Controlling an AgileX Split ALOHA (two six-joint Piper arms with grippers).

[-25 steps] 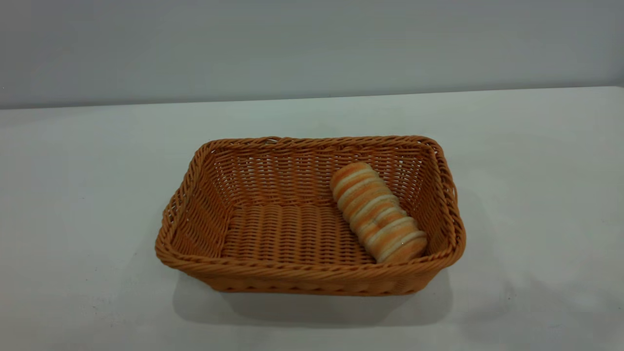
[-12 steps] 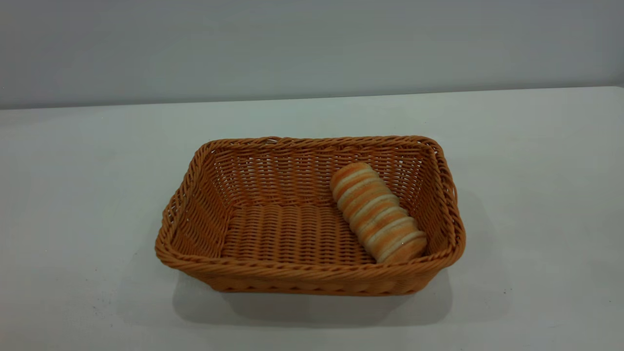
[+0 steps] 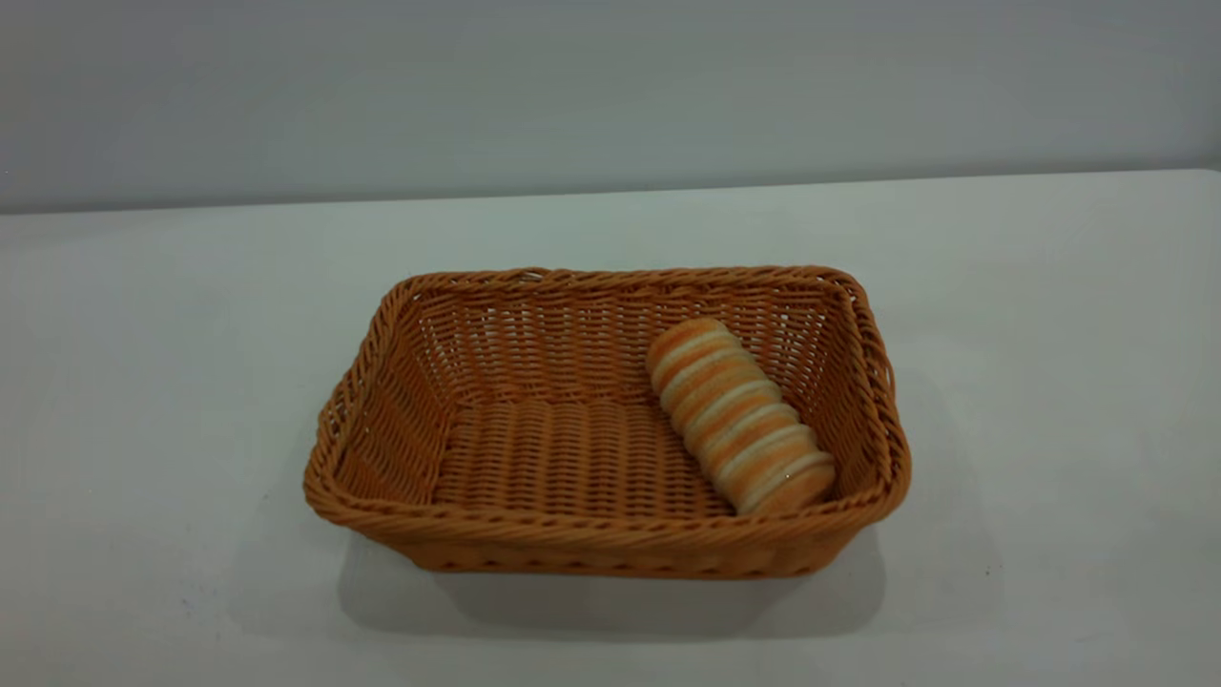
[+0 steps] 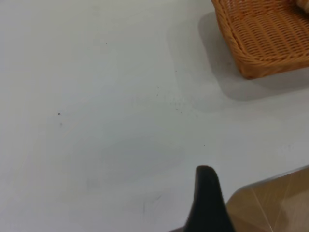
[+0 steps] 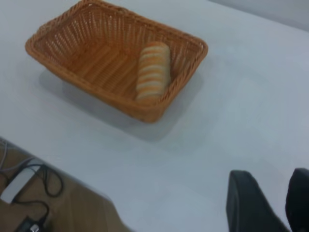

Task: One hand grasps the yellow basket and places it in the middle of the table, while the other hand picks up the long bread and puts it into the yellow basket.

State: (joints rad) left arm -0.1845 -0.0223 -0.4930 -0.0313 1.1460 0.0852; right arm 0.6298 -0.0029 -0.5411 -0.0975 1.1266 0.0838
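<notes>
The yellow basket [image 3: 572, 534] stands in the middle of the white table [image 3: 143, 382]. The long bread [image 3: 736, 418] lies inside it on the right side of its floor, slanting from the back wall toward the front right corner. No gripper shows in the exterior view. In the right wrist view the basket [image 5: 58, 58] with the bread [image 5: 153, 70] lies far from my right gripper [image 5: 273, 186], which is mostly closed and empty above bare table. In the left wrist view my left gripper [image 4: 206, 198] hangs near the table's edge, well away from a corner of the basket [image 4: 260, 53].
The table's edge and brown floor [image 4: 275, 203] show beside the left gripper. In the right wrist view cables and a small device [image 5: 24, 193] lie on the floor past the table's edge. A grey wall [image 3: 610, 86] runs behind the table.
</notes>
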